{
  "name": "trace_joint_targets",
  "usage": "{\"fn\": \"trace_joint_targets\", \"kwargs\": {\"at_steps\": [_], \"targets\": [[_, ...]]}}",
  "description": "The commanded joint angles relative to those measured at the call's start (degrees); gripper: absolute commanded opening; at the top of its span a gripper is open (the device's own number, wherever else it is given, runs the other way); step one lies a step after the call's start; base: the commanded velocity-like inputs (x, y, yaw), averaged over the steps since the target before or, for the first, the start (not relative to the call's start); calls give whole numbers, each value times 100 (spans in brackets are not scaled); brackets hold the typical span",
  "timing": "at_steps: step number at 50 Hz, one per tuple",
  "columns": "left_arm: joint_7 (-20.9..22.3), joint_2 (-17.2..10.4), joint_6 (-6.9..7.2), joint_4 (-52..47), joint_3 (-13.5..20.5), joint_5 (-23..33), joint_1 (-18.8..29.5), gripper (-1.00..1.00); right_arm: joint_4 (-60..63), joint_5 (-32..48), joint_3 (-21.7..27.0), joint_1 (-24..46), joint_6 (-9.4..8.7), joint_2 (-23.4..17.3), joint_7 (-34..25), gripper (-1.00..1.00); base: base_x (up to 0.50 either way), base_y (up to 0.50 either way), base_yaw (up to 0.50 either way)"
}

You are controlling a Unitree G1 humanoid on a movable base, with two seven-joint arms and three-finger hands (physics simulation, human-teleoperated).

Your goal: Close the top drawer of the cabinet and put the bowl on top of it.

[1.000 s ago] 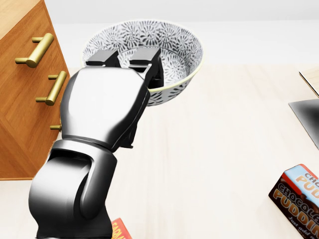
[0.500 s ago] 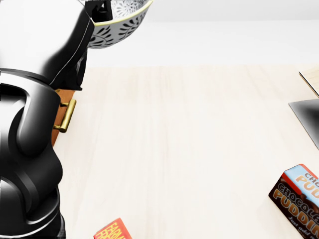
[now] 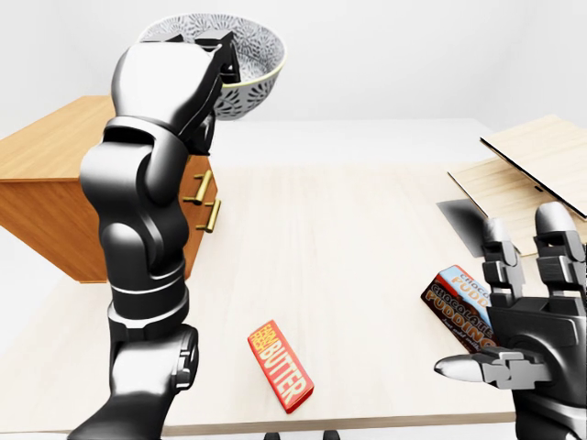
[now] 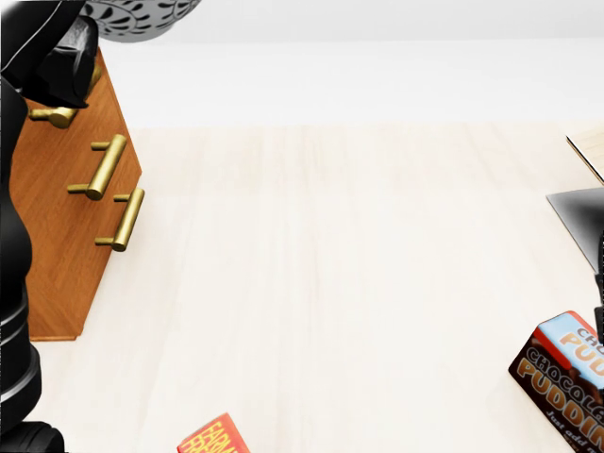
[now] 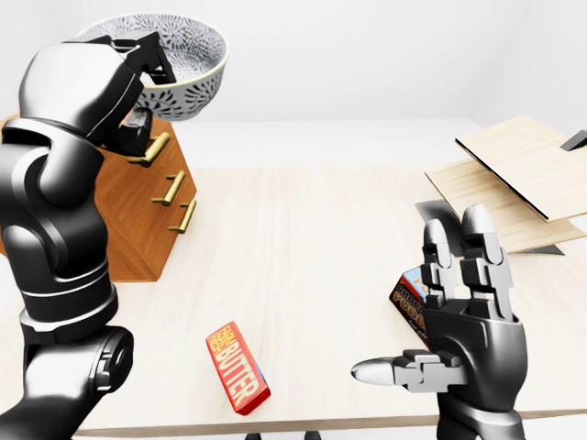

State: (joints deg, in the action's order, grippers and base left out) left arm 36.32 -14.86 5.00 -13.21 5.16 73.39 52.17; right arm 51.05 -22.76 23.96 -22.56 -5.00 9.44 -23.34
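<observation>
moved: left hand [image 3: 170, 87] and white ceramic bowl with black floral pattern [image 3: 255, 84] further left and up in head view; brown wooden cabinet [image 4: 66, 208] front, masked before, now uncovered
bowl: aloft over cabinet's right end
left hand: fingers [image 3: 225, 50] clamped over bowl's rim
right hand [image 5: 468, 339]: near right, splayed wide, holding nothing, beside chocolate pudding box [image 3: 456, 295]
pale wooden table [image 4: 359, 264]: red butter box [image 3: 282, 365] at near edge

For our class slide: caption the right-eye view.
Left hand holds the patterned grey bowl aloft by the brass-handled wooden cabinet; right hand open.
</observation>
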Motion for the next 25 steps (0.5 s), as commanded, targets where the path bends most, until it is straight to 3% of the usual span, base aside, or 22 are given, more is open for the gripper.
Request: {"fn": "trace_joint_targets", "kwargs": {"at_steps": [1, 12, 16, 25], "targets": [[-192, -591, 0, 250, 249, -404, 229, -100, -13, 34, -55, -30, 0, 0, -2, 100, 0, 0, 0], [-770, -1128, 0, 783, 488, -1120, 199, -100, -13, 46, -77, -47, 0, 1, -4, 100, 0, 0, 0], [-1228, -1451, 0, 1299, 751, -1739, 190, -100, -91, 127, -158, -28, 0, -10, 11, 100, 0, 0, 0], [-1719, -1954, 0, 1730, 882, -2529, 30, -100, -117, 230, -326, -133, 0, 2, -3, 100, 0, 0, 0]]}}
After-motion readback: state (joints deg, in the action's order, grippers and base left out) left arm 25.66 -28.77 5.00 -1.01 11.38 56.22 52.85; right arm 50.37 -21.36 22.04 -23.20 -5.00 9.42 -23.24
